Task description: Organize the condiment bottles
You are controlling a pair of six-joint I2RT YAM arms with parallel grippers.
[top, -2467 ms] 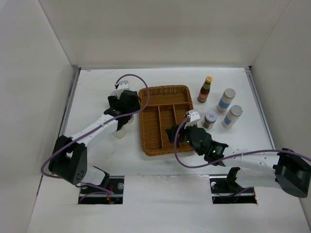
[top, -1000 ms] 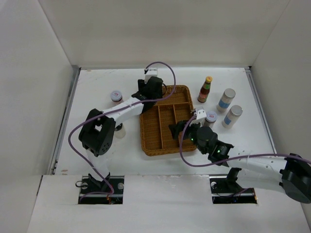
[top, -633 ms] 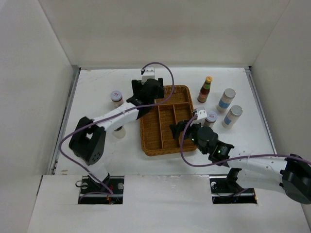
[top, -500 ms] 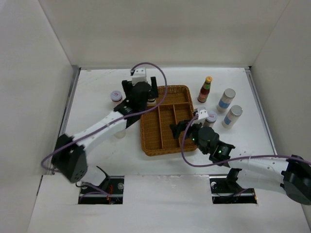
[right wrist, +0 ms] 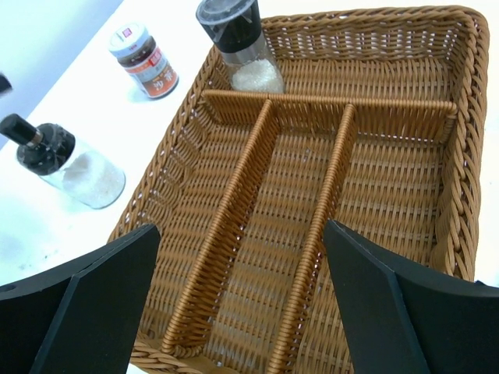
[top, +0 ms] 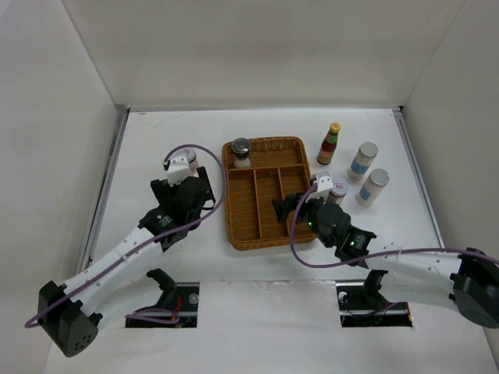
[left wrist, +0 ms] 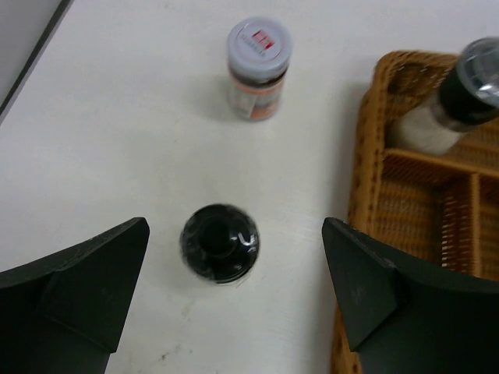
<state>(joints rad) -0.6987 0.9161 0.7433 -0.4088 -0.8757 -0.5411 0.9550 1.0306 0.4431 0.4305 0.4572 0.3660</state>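
Overhead, your left arm hides the black-capped bottle (left wrist: pixel 219 243) and one red-white-lidded jar (left wrist: pixel 257 68), both left of the wicker tray (top: pixel 265 235); the second jar (top: pixel 338 189) is half covered. The grey-capped shaker (top: pixel 240 152) stands in the tray's far compartment. One slim red bottle (top: pixel 330 143) and two white bottles (top: pixel 362 160) (top: pixel 373 187) stand to its right. Your left gripper (left wrist: pixel 235 230) and right gripper (right wrist: pixel 242 227) both gape wide, empty.

Lab workcell, white partition walls (top: pixel 257 54), white table (top: pixel 148 148)

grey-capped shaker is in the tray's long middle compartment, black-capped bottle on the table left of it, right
No: the grey-capped shaker stands in the wicker tray's far crosswise compartment, not the long middle one; the right wrist view shows it. The black-capped bottle is on the table left of it.
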